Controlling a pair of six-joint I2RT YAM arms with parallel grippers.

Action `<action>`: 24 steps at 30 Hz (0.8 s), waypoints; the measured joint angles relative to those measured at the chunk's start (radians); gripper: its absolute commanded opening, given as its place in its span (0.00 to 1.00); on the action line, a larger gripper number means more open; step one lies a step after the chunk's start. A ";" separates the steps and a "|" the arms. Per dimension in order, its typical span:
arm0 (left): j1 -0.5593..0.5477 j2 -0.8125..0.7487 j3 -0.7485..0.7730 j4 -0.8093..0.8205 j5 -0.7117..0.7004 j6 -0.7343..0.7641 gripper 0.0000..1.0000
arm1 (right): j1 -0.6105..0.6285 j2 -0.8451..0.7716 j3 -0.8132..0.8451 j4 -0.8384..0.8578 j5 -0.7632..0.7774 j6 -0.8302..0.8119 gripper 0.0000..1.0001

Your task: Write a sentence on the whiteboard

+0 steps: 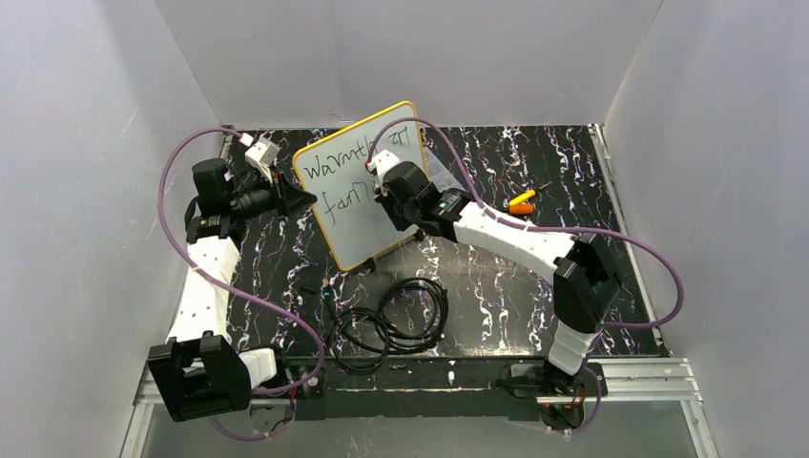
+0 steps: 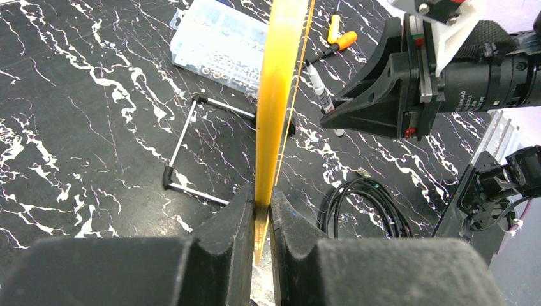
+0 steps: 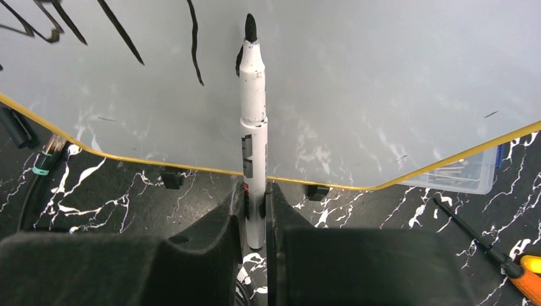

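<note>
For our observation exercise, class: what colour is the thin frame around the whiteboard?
The whiteboard frame is yellow-orange, clearest edge-on in the left wrist view.

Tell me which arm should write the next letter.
Right. The right gripper is shut on the marker, its tip close to the whiteboard; the left gripper clamps the board's yellow edge.

The whiteboard point(image 3: 383, 95) has a smooth, glossy white face showing faint reflections; its frame point(image 2: 275, 95) looks like translucent yellow plastic. The table point(image 2: 76, 127) top is smooth, black, marble-patterned, with a slight sheen. The marker point(image 3: 252, 127) barrel is scuffed white plastic; the compartment box point(image 2: 217, 41) is clear plastic.
</note>
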 measured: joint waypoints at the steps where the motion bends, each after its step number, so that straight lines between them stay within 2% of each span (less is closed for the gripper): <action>1: 0.000 0.000 0.000 0.000 0.000 0.000 0.00 | 0.000 0.000 0.007 0.000 0.006 0.000 0.01; 24: -0.002 0.000 0.000 0.003 0.000 0.000 0.00 | -0.009 0.017 0.024 0.005 0.037 -0.021 0.01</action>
